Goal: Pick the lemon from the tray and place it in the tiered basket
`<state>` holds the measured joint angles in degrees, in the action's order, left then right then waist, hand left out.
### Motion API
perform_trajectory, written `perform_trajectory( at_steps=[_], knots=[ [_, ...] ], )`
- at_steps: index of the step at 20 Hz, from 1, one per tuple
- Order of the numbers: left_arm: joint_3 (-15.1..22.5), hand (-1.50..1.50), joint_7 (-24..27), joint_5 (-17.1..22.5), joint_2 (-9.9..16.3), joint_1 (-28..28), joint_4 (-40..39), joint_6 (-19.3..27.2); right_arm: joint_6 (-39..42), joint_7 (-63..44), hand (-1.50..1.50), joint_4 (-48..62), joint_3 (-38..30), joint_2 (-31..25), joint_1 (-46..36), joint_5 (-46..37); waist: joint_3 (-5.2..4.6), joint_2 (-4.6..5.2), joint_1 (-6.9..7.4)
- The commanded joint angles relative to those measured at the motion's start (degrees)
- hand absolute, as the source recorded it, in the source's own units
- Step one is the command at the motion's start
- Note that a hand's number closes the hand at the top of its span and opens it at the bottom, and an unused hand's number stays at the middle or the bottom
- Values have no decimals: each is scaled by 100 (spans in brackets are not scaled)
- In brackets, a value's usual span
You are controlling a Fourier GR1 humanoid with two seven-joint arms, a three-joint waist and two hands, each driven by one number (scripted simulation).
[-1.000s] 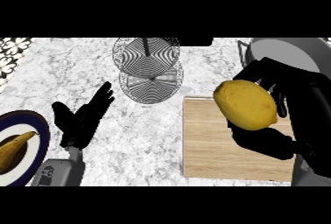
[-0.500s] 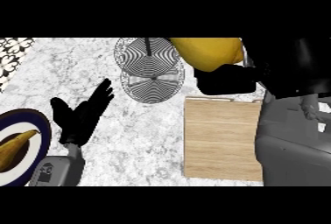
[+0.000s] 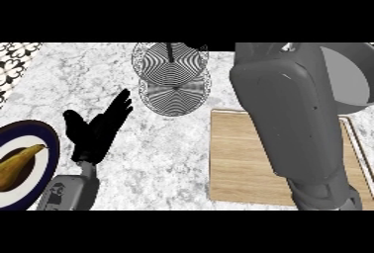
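We see the wire tiered basket (image 3: pixel 172 74) at the counter's far edge. To its right our grey right forearm (image 3: pixel 292 113) stretches past the view's upper edge over the wooden tray (image 3: pixel 241 158); that hand is out of sight, so we cannot tell its fingers, nor where the lemon is. Left of the basket, our left hand (image 3: pixel 99 126) rests with fingers straight, holding nothing. Further left, a blue-rimmed plate (image 3: pixel 45 143) carries a yellow-brown fruit (image 3: pixel 18 163).

I'm seeing the wire tiered basket (image 3: pixel 172 79) standing at the counter's far edge; wooden tray (image 3: pixel 237 163) lying beside it; lemon hiding.
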<state>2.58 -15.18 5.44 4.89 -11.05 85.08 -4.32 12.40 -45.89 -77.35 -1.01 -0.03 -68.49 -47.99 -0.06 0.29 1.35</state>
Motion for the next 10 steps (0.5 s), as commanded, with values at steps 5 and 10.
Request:
perform_trajectory(
  at_steps=[5,10],
  knots=[
    [43,0,71,-93,-149,-216,-169,85,-1470,1100,150,2572,-335,3,-967,181,-2,43,69],
    [187,0,30,-71,-114,83,96,-82,-2409,1409,150,3750,-123,3,-1259,680,-3,45,200]
  ],
)
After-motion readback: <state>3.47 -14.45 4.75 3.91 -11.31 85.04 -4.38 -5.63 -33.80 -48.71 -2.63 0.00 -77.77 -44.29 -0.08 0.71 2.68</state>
